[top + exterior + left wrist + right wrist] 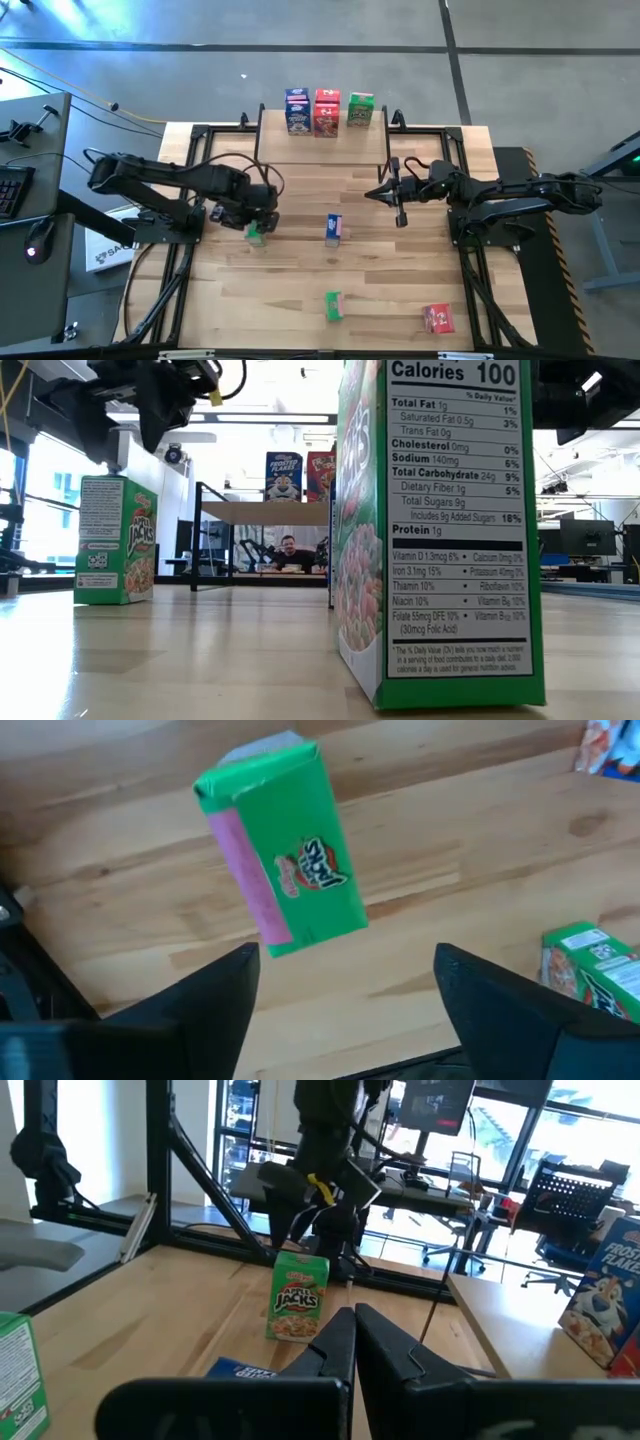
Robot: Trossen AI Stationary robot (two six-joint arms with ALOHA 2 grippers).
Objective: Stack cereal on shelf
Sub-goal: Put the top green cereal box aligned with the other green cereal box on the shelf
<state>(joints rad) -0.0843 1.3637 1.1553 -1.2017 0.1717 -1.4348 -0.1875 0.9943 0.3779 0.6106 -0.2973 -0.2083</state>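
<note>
Left gripper [256, 222]: sitting at about 9 o'clock on the table [300, 290], hanging just above a green cereal box [256, 235]; fingers [205, 1005] standing wide apart, nothing between them.
Green cereal box: standing upright on the tabletop under the left gripper, free of both fingers.
Right gripper [374, 194]: waiting at about 2 o'clock, fingers pressed together, gripping nothing.
Shelf [322, 143]: sitting at 12 o'clock on the far edge, carrying two blue boxes [297, 111], two red boxes [327, 111] and a green box [360, 109].
Table center: another blue box [333, 229] resting there.
6 o'clock: another green box [333, 306] standing near the front edge.
5 o'clock: another red box [438, 318] lying near the front edge.
</note>
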